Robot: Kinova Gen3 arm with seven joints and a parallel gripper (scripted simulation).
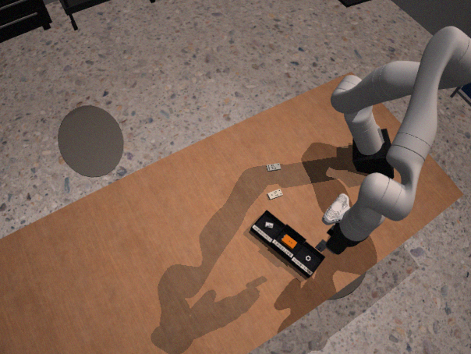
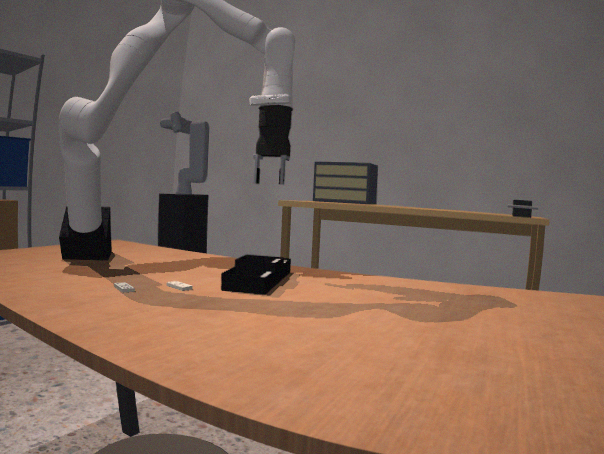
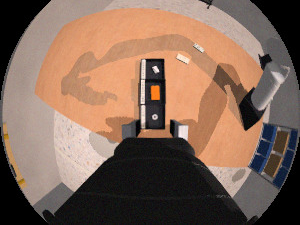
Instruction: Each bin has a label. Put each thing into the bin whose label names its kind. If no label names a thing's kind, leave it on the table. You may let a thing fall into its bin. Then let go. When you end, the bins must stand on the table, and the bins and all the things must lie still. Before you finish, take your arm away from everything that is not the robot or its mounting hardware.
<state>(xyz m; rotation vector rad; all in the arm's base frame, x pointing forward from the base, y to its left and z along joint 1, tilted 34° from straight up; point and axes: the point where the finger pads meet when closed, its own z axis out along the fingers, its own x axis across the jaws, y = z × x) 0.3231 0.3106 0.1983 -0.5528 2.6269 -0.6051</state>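
High over the bins (image 2: pixel 256 273), jaws hang spread and empty; two dominoes (image 1: pixel 274 193) lie unsorted on the table (image 1: pixel 117 249).

A robot lab: pedestal-mounted arm (image 2: pixel 192 150), metal shelving (image 2: pixel 33 150), terrazzo floor (image 1: pixel 195 58).
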